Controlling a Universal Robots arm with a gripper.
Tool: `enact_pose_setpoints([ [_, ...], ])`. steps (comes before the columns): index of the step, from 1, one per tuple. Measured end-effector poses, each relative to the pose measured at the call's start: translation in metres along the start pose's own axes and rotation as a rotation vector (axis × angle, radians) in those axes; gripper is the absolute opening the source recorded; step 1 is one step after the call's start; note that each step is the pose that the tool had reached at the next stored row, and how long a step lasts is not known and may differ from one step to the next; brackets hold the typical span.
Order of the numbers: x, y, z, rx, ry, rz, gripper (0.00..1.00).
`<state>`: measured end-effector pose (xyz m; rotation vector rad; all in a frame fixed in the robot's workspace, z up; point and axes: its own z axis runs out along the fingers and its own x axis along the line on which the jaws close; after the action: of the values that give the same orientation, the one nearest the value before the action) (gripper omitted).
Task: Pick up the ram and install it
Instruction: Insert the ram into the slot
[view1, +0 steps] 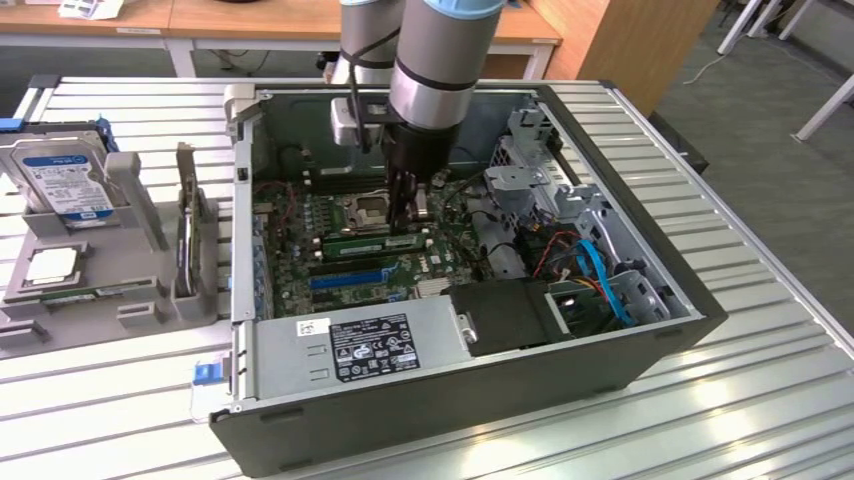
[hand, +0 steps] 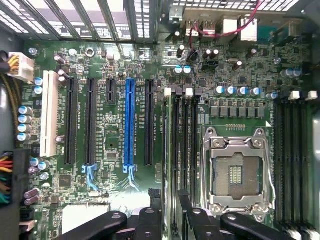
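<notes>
The slatted surface (view1: 761, 400) carries the open computer case (view1: 441, 410). Inside, over the green motherboard (hand: 115, 130), the pincer (hand: 169, 212) hangs with jaws slightly apart, gripping nothing. The ram (hand: 171, 150) stands edge-up in a slot beside the processor socket (hand: 235, 172), right between those fingers.

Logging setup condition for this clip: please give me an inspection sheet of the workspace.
Surface: slatted metal table carrying an open grey computer case.
Job's things: long green ram stick lying in a motherboard slot beside the empty silver processor socket.
Clutter: silver hard drive with blue-white label and dark expansion card in a grey holder, exterior view's left.
Gripper: black gripper open, directly over the ram stick.
Cables: blue flat cables and a red wire inside the case.
Surroundings: wooden desks behind the table.
</notes>
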<state>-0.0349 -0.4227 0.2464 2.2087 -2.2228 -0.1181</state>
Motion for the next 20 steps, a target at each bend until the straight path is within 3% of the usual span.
enact_pose_setpoints([
  [20,-0.003,0.0031,-0.0542,0.0,0.0,0.0,0.27],
])
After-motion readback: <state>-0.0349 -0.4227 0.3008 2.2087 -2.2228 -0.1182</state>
